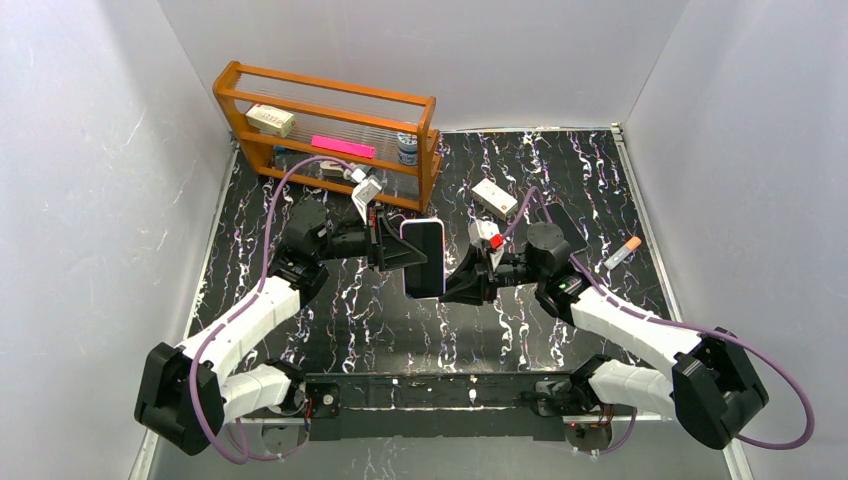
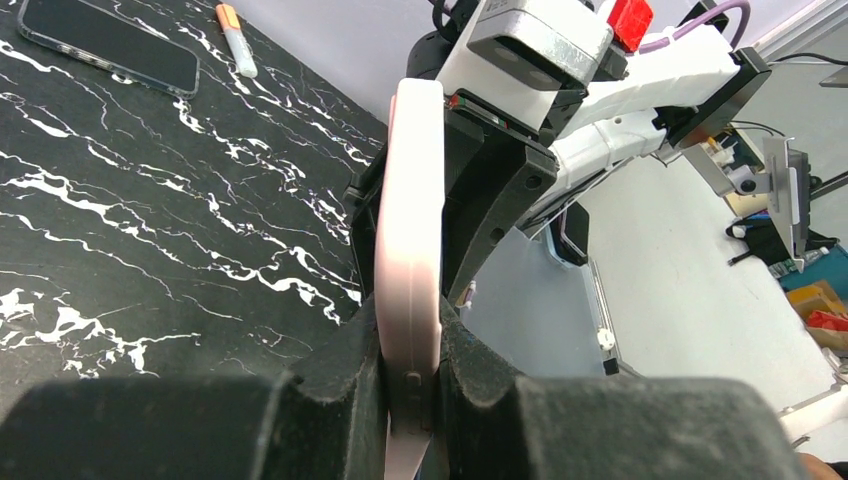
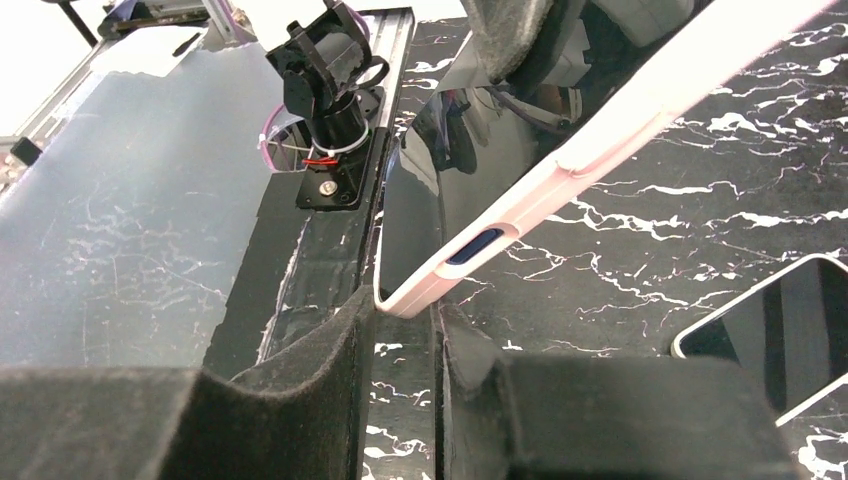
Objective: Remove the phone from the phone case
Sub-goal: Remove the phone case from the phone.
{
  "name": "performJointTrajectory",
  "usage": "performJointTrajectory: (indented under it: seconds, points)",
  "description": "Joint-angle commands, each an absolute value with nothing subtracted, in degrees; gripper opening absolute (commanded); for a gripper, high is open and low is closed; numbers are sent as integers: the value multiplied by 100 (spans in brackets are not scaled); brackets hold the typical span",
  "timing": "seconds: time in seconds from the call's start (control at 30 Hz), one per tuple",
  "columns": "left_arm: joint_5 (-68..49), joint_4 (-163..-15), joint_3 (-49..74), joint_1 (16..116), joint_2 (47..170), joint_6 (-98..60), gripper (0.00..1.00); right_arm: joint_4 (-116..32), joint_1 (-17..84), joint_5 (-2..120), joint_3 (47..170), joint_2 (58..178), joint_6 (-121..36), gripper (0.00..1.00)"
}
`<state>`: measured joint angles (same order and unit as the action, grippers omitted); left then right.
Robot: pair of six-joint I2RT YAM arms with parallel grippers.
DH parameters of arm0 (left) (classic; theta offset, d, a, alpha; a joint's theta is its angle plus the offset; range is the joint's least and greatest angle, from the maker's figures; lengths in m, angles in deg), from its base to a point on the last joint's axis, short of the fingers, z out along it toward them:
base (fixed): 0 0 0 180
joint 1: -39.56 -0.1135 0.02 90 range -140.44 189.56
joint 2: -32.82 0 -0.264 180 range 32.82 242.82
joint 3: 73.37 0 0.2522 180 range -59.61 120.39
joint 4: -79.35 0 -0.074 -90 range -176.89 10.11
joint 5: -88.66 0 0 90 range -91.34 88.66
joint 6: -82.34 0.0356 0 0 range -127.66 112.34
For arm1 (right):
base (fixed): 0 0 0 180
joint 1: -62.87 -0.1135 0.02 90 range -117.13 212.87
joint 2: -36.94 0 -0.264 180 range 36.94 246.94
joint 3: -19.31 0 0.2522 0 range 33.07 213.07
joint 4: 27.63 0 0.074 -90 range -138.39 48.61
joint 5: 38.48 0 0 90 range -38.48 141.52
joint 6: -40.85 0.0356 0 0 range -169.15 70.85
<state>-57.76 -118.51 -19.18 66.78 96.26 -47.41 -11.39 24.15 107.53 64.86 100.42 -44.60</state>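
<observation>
Two sets of jaws meet on one glossy black phone in its smooth pink phone case, held up off the black, white-veined marble surface. The left wrist cam shows the left gripper with its jaws clamped tight on the case's long edge. The right wrist cam gives what the top view hides: a rounded case corner sits between the right gripper jaws. They stand barely apart, and I can't tell if they're pinching it. Beyond the left jaws lie a second dark glass slab and an orange-capped white marker, its print too small to read.
</observation>
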Motion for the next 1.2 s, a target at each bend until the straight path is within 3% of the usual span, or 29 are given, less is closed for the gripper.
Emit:
performJointTrajectory:
  seconds: [0.0, 0.3, 0.67, 0.9, 1.17]
  points:
    - [-5829, -12082, -1505, 6707, 9575, -5123, 0, -1129, 2410, 11156, 6742, 10152, -5181, 11]
    - [-5811, -12082, -1581, 6731, 9656, -5262, 0, -1640, 2411, 11099, 7104, 10478, -6249, 1]
    - [-5761, -12029, -1625, 6771, 9451, -5002, 0, -1876, 2410, 10475, 7276, 10460, -6164, 2]
    - [-5372, -11264, -1547, 6776, 9289, -3980, 0, -1249, 2411, 10890, 6928, 10242, -5122, 42]
    - [-5356, -11254, -1603, 6774, 9165, -3845, 0, -568, 2411, 11070, 6842, 10309, -4535, 43]
